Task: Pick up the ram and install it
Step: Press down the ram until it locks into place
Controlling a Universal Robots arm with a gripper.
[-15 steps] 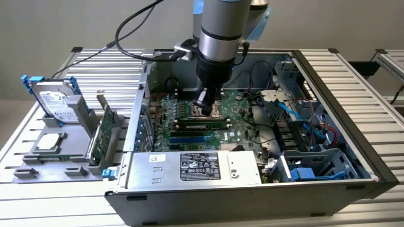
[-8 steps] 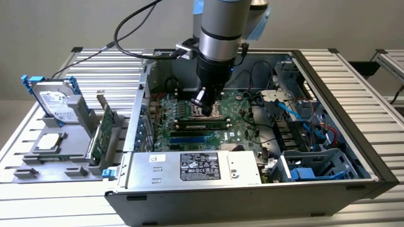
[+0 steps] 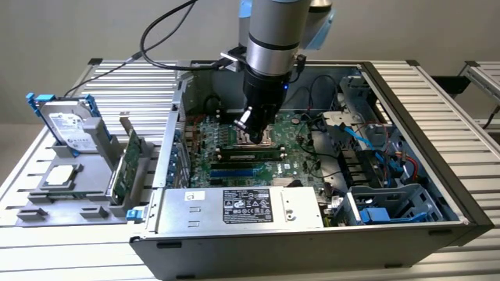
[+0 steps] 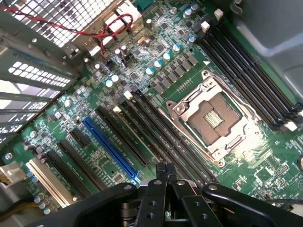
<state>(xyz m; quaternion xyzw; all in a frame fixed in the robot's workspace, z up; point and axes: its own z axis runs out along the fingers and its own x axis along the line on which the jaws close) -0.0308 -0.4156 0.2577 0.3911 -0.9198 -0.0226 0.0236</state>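
Ram [image 3: 250, 155]: a green stick with black chips, which I judge to be it, lying along the memory slots [image 4: 156, 137] just beside the gripper.

- Gripper [image 4: 165, 166]: clenched, fingertips together, nothing between them; hanging low over the slot bank.
- Open CPU socket [image 4: 213, 118]: just beside the slots, contacts bare.
- Motherboard [image 4: 71, 118]: crowded with capacitors.

Hazards, as I judge them: pressing off-centre could leave one end unseated, and a sideways slip could strike the socket.

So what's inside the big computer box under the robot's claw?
Inside the computer case lies a green motherboard with an empty silver chip socket, long black slots and one blue slot. The closed gripper covers the slots' near ends.
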